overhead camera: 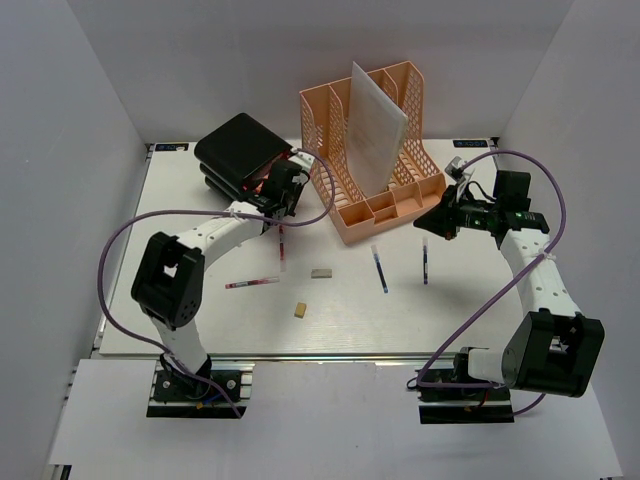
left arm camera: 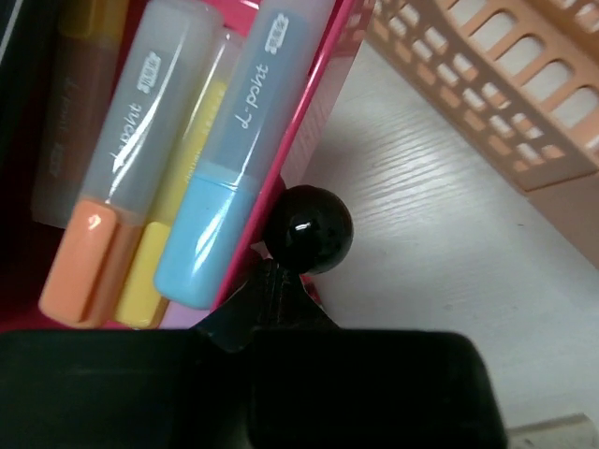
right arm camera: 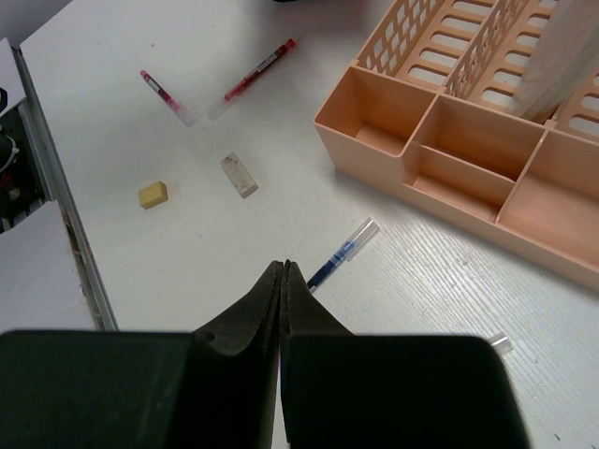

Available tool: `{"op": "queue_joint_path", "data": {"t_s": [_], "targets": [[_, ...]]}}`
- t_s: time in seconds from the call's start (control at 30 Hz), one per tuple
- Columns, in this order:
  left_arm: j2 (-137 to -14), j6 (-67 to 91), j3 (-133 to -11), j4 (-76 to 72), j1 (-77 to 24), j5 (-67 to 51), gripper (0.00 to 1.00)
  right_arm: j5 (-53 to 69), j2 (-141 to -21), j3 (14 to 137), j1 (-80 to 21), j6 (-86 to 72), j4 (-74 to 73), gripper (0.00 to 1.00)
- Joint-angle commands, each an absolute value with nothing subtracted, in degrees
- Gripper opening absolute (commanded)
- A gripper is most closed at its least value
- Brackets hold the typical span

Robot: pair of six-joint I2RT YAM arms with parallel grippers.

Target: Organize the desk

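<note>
Clenched and empty above the blue pen [right arm camera: 339, 254], the right fingers [right arm camera: 267, 299] should spread astride its barrel before lowering to the worktop [overhead camera: 200, 320]; left fingers [overhead camera: 283, 192] also clenched.

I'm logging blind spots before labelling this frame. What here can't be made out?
- Left wrist view: whether the left gripper pinches the pink tray rim; its closed black tips show, but right beside the rim.
- Right wrist view: one pen shows only its clear tip; the body of the right gripper covers the rest.
- Top view: the white sheet hides the slots of the organizer behind it.
</note>
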State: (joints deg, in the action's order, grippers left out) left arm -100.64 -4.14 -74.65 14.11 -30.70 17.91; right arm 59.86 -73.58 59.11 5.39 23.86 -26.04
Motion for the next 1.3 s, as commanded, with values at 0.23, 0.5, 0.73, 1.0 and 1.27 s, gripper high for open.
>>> {"op": "queue_joint_path", "data": {"t_s": [0.23, 0.5, 0.73, 1.0, 1.27], "targets": [[-101.5, -6.6, -78.0, 9.1, -30.6, 30.0, 0.03, 60.0, -72.9, 59.6, 5.4, 26.0, -27.1, 0.0], [-102.7, -8.4, -80.2, 6.3, -29.4, 34.4, 0.1, 60.1, -73.4, 59.9, 5.4, 27.1, -28.0, 0.0], [-104.3, -9.1, -81.7, 5.7, -28.9, 38.1, 0.19, 60.2, -73.3, 60.1, 5.5, 27.9, -28.7, 0.0], [-105.7, -10.2, -84.2, 6.8, -28.4, 42.2, 0.35, 60.4, -73.0, 60.4, 5.5, 28.5, -29.4, 0.0], [-98.4, -8.6, -80.9, 8.4, -29.0, 32.0, 0.09, 59.7, -72.4, 60.6, 5.5, 28.7, -29.5, 0.0]]}}
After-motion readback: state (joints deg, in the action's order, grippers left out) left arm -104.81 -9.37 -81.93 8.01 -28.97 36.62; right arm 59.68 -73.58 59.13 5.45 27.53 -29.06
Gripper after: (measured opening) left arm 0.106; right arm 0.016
